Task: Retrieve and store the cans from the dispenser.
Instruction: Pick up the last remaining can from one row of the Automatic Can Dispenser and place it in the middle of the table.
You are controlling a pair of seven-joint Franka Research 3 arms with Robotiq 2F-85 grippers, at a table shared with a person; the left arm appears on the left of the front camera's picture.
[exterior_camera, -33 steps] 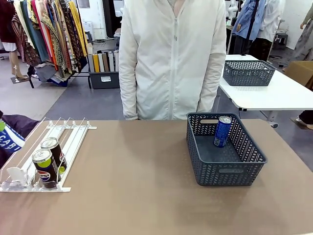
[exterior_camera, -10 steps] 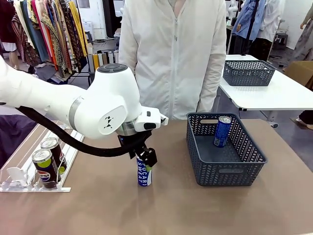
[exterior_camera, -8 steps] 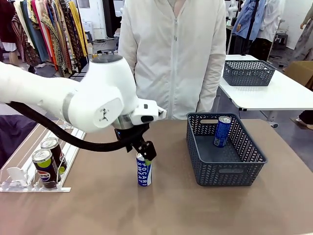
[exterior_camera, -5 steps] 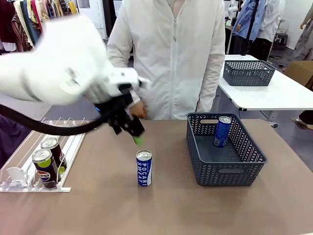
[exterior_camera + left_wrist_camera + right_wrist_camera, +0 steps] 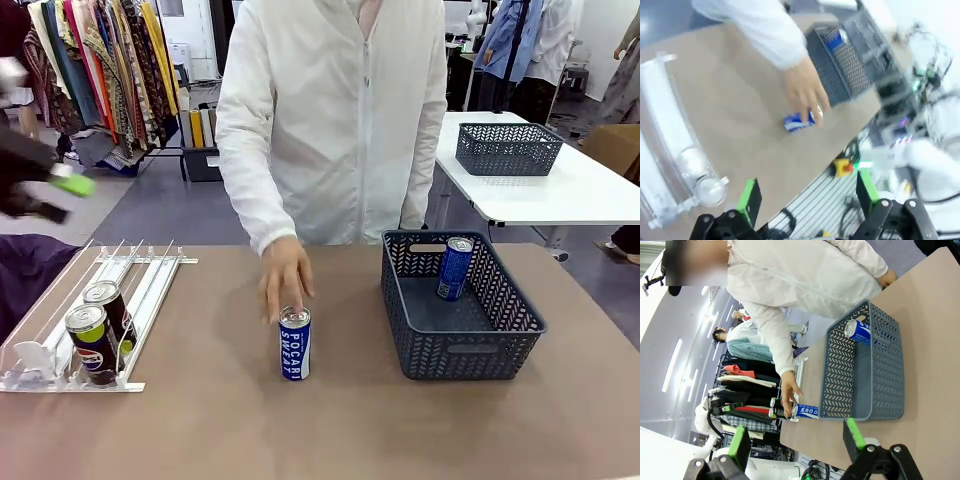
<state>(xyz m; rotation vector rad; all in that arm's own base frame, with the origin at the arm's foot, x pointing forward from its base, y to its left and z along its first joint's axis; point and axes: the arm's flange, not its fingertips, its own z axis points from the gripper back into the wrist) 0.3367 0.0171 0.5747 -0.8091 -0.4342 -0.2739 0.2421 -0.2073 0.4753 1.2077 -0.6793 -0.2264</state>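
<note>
Counting up: one blue can (image 5: 455, 268) lies in the basket (image 5: 465, 355). The Pocari can (image 5: 294, 343) stands mid-table at the basket's 9 o'clock, with the person's hand (image 5: 285, 280) on top. Two Pepsi cans (image 5: 92, 345) wait in the dispenser (image 5: 150, 275) (farther toward 9). The left gripper (image 5: 807, 195) and right gripper (image 5: 796, 437) both gape, holding nothing.

Left gripper (image 5: 807, 195) looks black, with green pads (image 5: 749, 199).

Pocari can (image 5: 294, 343) upright, centre; 2 Pepsi cans (image 5: 94, 346) at dispenser (image 5: 150, 280) front; blue can (image 5: 454, 268) tilted in basket (image 5: 470, 350).
</note>
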